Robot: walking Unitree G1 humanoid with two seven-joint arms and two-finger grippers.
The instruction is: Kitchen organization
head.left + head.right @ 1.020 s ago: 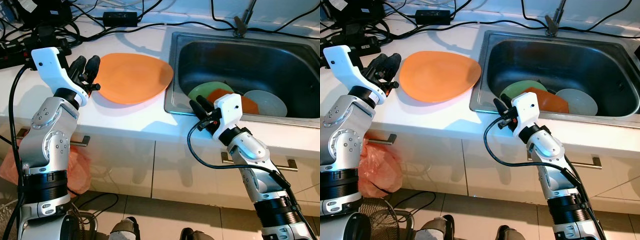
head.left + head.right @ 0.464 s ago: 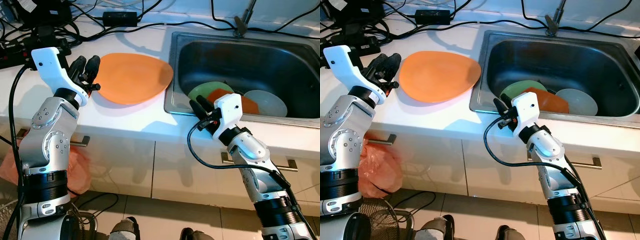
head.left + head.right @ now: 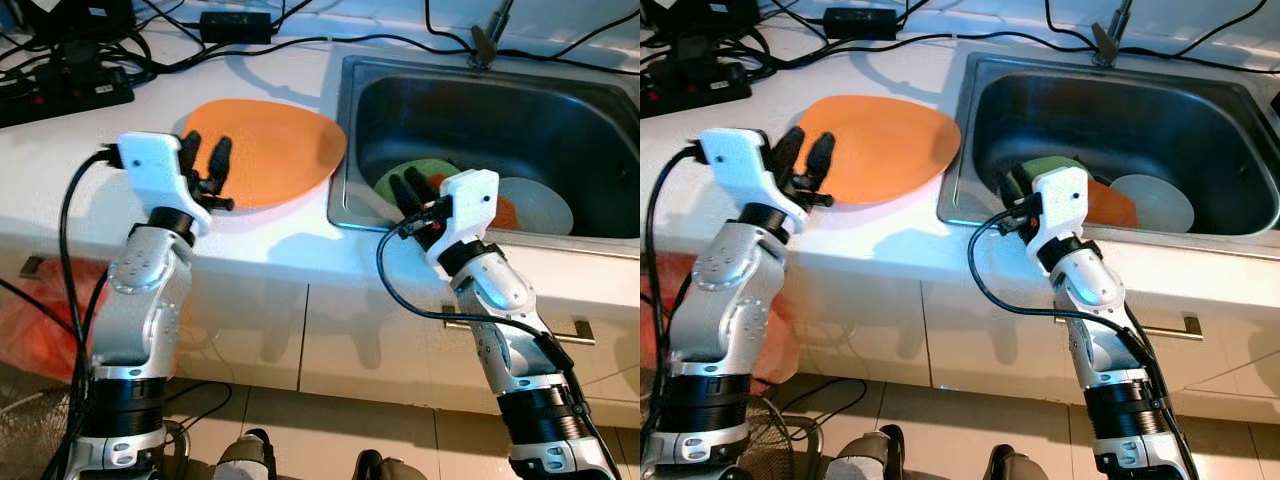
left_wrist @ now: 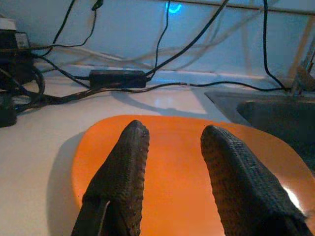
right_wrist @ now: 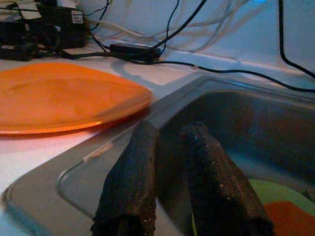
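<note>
Nearest the camera, white cabinet fronts [image 3: 330,330] with metal bar handles are seen under a glossy white countertop [image 3: 250,240], and both arms are raised over its front edge. The left gripper [image 3: 205,168] is held just above the near rim of the big orange plate [image 3: 270,150], fingers parted with a plain gap and nothing held between them, so it's probably being lined up to grab the rim. The plate looks like smooth plastic, shallow, a slightly wonky oval, and it's parked flat on the counter right beside the sink [image 3: 560,110], likely as the first piece of a stack. The right gripper [image 3: 413,189] is poked over the sink's near lip, its rough-textured black fingers nearly together with only a thin slit left and nothing gripped, presumably aimed at the dishes below. In the brushed steel basin, a green plate [image 3: 400,176], something orange [image 3: 500,210] and a pale bowl [image 3: 540,205] are piled overlapping. Further back, black cables [image 3: 250,45], a power brick [image 3: 237,20] and a power strip [image 3: 65,97] are strewn along the wall.
</note>
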